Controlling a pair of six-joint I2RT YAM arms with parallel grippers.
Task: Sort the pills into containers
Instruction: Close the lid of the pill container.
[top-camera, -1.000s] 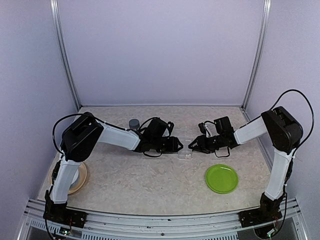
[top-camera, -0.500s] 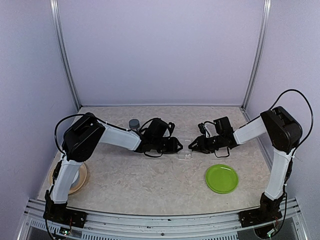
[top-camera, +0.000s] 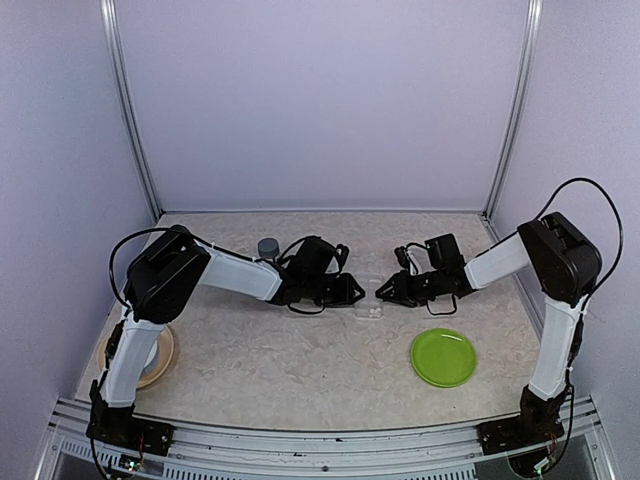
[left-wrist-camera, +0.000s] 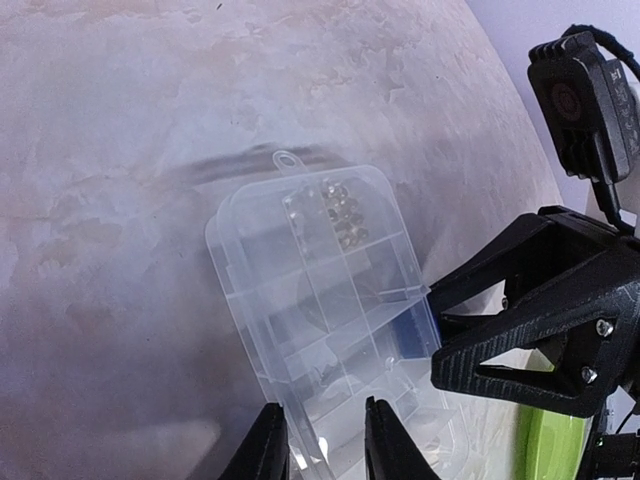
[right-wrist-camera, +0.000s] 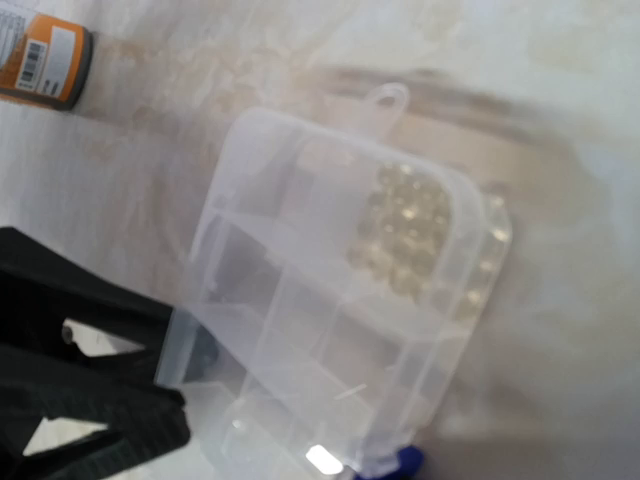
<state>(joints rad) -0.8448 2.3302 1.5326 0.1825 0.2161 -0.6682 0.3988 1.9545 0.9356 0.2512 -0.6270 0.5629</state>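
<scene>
A: Checking in. What do both tools have?

B: Both are on the clear pill box (left-wrist-camera: 320, 290), mid-desk. My left tool (left-wrist-camera: 328, 445) is at the end facing the desk's left edge, jaws still partly open with a clear gap between them. My right tool (left-wrist-camera: 436, 335) is partly open on the opposite side, going by the left wrist view.

A: Pills?

B: The pale round pills (right-wrist-camera: 405, 235) are bunched in one compartment at the tabbed end. The other cells look mostly empty. I can't tell whether the lid is latched.

A: Containers?

B: The bottle (top-camera: 267, 247) stands toward the far-left part of the desk with its gray cap on. It's behind my left arm and well apart from the box. I can't find the small vial in any view.

A: Risks?

B: Three.
1. It's thin, slick plastic and I only have the edges to grip. If the tools pull or twist out of step, one side pops free and the box flips.
2. If the lid lets go suddenly, the pills scatter, and round ones will roll off the desk.
3. The bottle is capped, so nothing goes in until the cap's off.
</scene>
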